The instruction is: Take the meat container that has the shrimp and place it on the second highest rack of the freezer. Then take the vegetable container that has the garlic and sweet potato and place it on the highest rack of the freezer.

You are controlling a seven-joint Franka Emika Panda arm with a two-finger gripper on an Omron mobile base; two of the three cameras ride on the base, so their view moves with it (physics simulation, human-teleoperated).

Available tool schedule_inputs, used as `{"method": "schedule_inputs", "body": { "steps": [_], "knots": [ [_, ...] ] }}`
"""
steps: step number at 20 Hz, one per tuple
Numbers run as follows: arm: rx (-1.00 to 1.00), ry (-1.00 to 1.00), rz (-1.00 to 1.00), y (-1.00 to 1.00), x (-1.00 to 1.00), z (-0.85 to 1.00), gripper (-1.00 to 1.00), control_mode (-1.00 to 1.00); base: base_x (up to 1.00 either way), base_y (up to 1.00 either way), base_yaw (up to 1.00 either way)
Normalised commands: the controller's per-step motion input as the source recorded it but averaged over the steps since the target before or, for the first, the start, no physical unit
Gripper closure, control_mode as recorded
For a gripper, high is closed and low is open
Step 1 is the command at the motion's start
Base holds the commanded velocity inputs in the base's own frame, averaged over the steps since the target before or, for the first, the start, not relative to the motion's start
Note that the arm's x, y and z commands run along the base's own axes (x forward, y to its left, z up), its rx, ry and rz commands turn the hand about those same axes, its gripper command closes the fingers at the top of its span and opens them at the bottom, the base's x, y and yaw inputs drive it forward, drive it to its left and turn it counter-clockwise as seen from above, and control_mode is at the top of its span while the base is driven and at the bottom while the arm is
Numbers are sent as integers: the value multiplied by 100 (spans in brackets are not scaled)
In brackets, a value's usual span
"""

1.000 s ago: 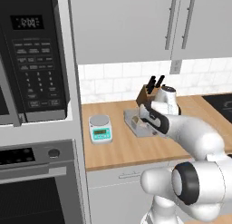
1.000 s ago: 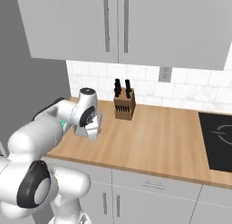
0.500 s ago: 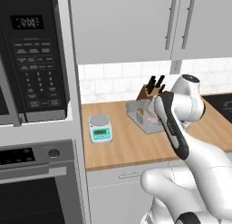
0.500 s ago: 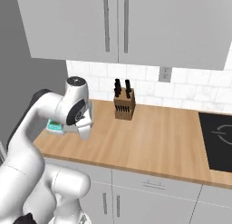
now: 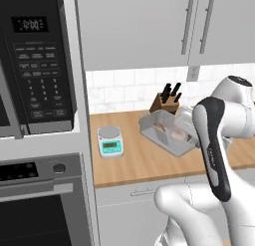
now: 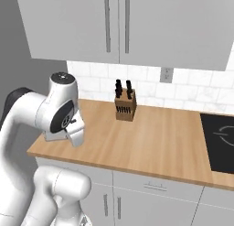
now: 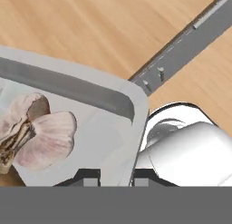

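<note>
My gripper (image 7: pixel 117 178) is shut on the rim of the vegetable container (image 7: pixel 90 89), a pale grey tray held a little above the wooden counter (image 5: pixel 134 163). In the hand view the garlic (image 7: pixel 43 137) lies in the tray to the left of my fingertips (image 7: pixel 89 178), and a brown edge at the lower left may be the sweet potato. From the left base view the container (image 5: pixel 172 149) hangs tilted in front of the knife block, partly covered by my forearm. The meat container, the shrimp and the freezer are out of view.
A knife block (image 5: pixel 168 98) stands at the back of the counter, and a small kitchen scale (image 5: pixel 110 141) sits to the left. A microwave (image 5: pixel 40 65) and a wall oven (image 5: pixel 40 200) are at far left. A black cooktop (image 6: pixel 219 147) lies at right. Cabinets hang overhead.
The arm has swung round, with its elbow now toward the front. The container has come up slightly off the counter in the gripper, staying near the knife block.
</note>
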Motion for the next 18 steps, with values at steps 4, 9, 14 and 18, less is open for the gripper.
{"method": "schedule_inputs", "body": {
  "steps": [4,9,14,18],
  "knots": [
    [0,0,50,-1,-4,16,100,-100,0,0,0],
    [-5,0,38,0,-30,14,100,-100,0,0,0],
    [-11,-3,11,0,-62,3,100,-100,0,0,0],
    [-1,-1,0,0,-25,0,100,100,-75,0,0]
  ]
}}
